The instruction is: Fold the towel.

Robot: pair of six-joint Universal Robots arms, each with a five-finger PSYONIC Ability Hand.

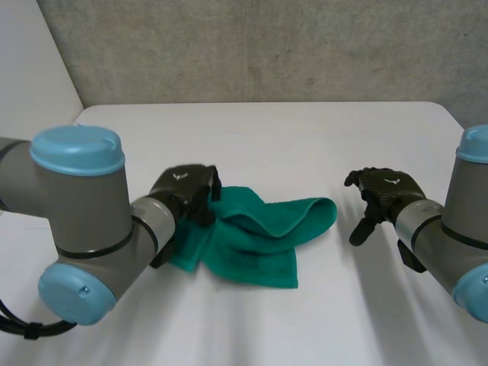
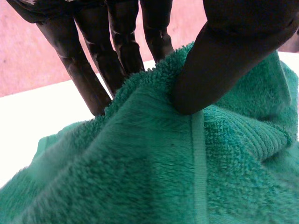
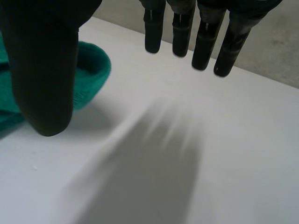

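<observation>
A green towel (image 1: 259, 236) lies rumpled and partly doubled over near the middle of the white table (image 1: 290, 137). My left hand (image 1: 187, 194) is at its left end. In the left wrist view the thumb (image 2: 219, 60) presses a raised ridge of towel (image 2: 187, 168) against the fingers (image 2: 117, 51), pinching it. My right hand (image 1: 381, 194) hovers above bare table to the right of the towel, apart from it. In the right wrist view its fingers (image 3: 205, 32) hang straight and hold nothing, with the towel's rolled end (image 3: 91, 77) beside the thumb (image 3: 44, 79).
A grey wall (image 1: 267, 46) runs behind the table's far edge. Bare white tabletop lies in front of the towel and under my right hand.
</observation>
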